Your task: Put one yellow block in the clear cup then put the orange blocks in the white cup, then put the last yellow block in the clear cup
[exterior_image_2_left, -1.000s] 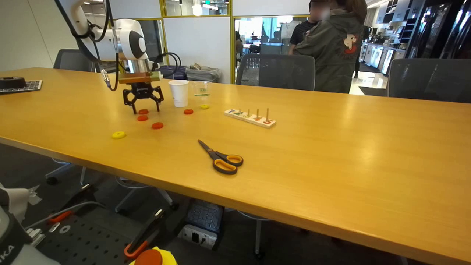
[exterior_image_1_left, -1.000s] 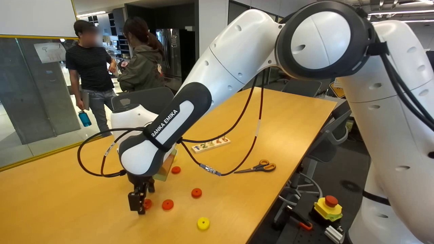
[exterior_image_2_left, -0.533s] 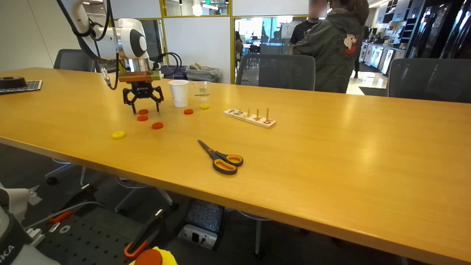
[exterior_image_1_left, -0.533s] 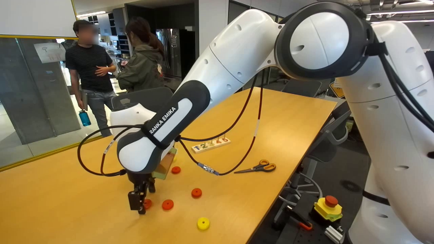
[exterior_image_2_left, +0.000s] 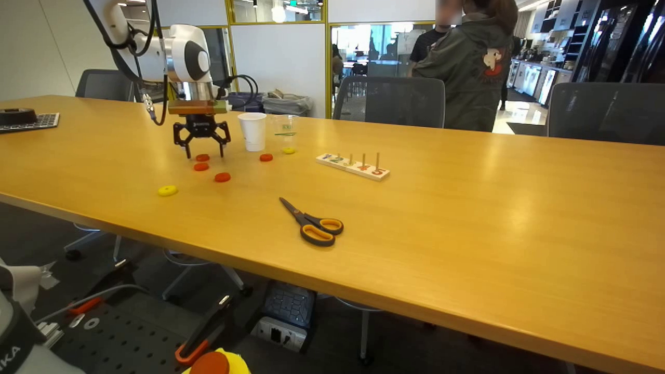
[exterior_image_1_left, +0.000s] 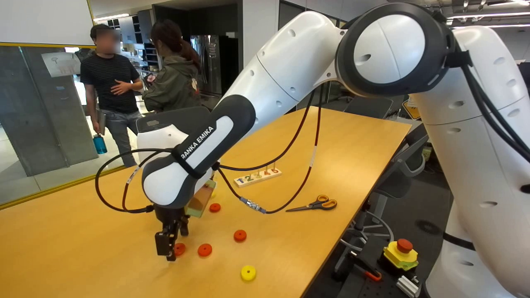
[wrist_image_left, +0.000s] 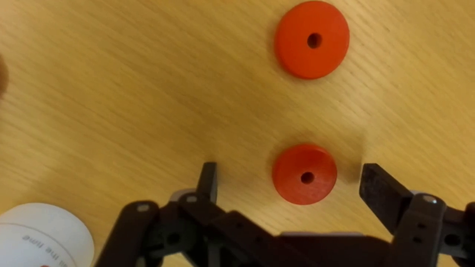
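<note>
Orange block (wrist_image_left: 294, 174), probably light, hard and slick: pinch its round sides. Jaws stand wide apart, holding nothing.

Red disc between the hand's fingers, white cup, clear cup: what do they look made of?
Red disc: painted wood or plastic; smooth, faint sheen, no visible grain. White cup: likely paper, possibly plastic; opaque, matte, printed lettering. Clear cup: probably thin plastic; background shows through, finish unclear.

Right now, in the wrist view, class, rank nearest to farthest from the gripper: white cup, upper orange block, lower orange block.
1. Lower orange block: framed by the open gripper.
2. Upper orange block: near the top edge.
3. White cup: bottom left corner.
</note>
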Motion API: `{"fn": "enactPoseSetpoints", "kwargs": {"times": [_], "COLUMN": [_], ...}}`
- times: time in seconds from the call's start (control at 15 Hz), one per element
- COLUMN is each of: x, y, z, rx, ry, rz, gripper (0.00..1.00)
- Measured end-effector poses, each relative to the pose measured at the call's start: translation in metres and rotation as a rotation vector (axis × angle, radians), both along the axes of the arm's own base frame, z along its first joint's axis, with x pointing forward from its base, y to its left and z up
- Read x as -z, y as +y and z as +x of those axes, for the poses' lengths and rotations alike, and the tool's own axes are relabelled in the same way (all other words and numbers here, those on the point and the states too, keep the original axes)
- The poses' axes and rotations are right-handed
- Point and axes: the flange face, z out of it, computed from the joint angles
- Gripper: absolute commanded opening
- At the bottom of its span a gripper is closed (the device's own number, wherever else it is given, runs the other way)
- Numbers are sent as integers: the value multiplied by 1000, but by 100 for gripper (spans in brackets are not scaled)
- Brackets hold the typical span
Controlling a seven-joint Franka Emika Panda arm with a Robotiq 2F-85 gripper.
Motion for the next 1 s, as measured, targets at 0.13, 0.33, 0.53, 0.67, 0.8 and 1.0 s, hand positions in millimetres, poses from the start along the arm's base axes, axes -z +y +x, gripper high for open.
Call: {"fn": "enactPoseSetpoints", "kwargs": {"times": [0.13, 0.33, 0.53, 0.67, 0.8, 1.0], "x": [0, -3, -6, -8, -8, -15], "y": [0, 0, 0, 1, 1, -1], "z": [0, 2, 4, 5, 4, 5], "rx": [-1, 1, 2, 0, 0, 5], "ry": [1, -5, -10, -14, -13, -14], "rz": [2, 5, 8, 10, 10, 5], "gripper": [63, 39, 19, 22, 23, 23]}}
